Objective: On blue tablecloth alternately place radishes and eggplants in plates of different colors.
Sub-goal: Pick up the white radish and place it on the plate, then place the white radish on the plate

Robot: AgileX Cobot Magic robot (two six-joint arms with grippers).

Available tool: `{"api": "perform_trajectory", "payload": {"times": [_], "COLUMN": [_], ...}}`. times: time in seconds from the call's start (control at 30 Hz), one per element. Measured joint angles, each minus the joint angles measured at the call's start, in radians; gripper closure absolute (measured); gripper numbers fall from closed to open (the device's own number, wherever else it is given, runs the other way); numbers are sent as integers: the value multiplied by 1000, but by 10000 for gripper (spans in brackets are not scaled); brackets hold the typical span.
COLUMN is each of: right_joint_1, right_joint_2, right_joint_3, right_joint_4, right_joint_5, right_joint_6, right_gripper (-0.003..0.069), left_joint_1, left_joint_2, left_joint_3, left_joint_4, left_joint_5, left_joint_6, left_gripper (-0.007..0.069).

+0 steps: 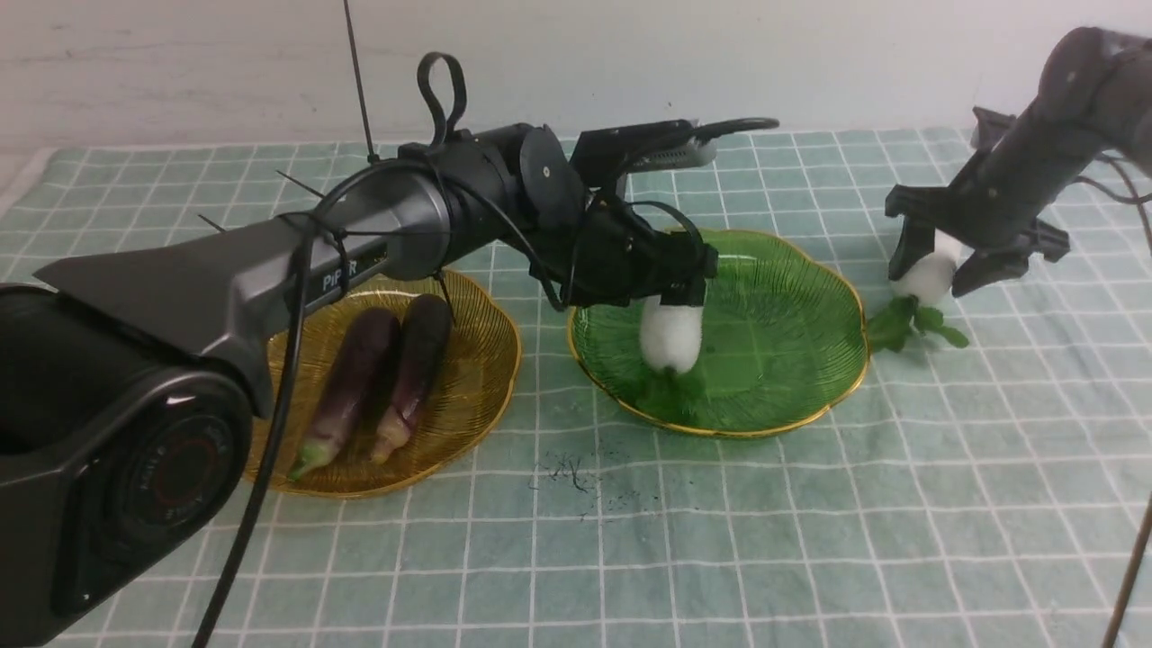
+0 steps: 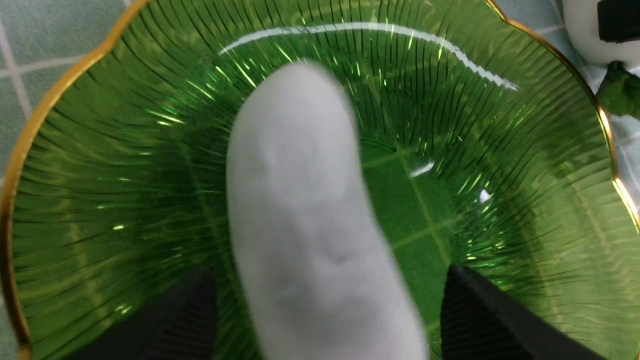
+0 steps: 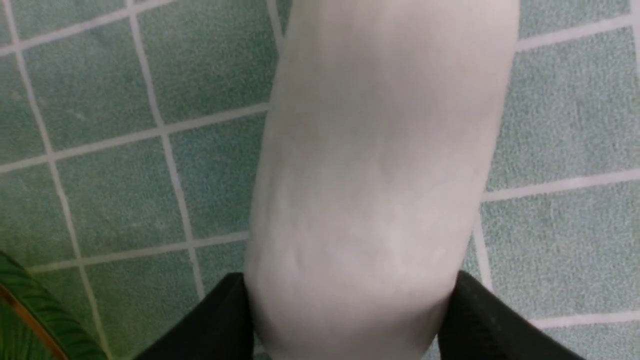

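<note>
Two purple eggplants (image 1: 351, 378) (image 1: 416, 364) lie side by side in the amber plate (image 1: 490, 387). One white radish (image 1: 670, 337) lies leaf-end to the front in the green plate (image 1: 792, 351). My left gripper (image 1: 677, 292) is open just above it. In the left wrist view this radish (image 2: 305, 210) sits between the fingers (image 2: 480, 310) with a gap on each side. The second radish (image 1: 925, 274) is on the blue tablecloth (image 1: 720, 540) right of the green plate, its leaves (image 1: 909, 324) touching the cloth. My right gripper (image 1: 932, 277) is closing on that radish (image 3: 380, 175), both fingers (image 3: 480, 320) pressed against it.
A small dark smudge (image 1: 569, 472) marks the cloth in front of the plates. The green plate's rim (image 3: 30, 315) lies close beside the right gripper. The left arm (image 1: 360, 243) reaches over the amber plate.
</note>
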Motion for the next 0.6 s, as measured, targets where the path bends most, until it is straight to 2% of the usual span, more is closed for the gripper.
{"api": "perform_trajectory", "payload": {"times": [0.17,0.2,0.23,0.27,0.4,0.47,0.6], "right_joint_1": [-13,-16,-16,-16,34,81,240], "right_joint_2": [-38,-85,-155,-174,-389,-433,-409], "right_joint_3": [-78,-83,-83,-83,-37,17,134], "right_joint_4": [8,20,48,57,161,176,169], "right_joint_5": [-1,2,4,4,1,-1,6], "right_joint_6": [-18,-19,-24,-26,-66,-78,-99], "right_gripper": [222,222,222,222,222,222,222], "left_joint_1": [0,0,2,3,18,23,37], "left_joint_2": [-1,-7,-25,-31,-158,-224,-347], "left_joint_3": [-59,-89,-137,-147,-240,-247,-238], "left_joint_4": [51,80,134,145,330,402,504], "left_joint_5": [79,126,213,231,434,487,600], "left_joint_6": [0,0,-2,-2,-28,-40,-47], "left_gripper": [76,95,155,175,543,602,632]}}
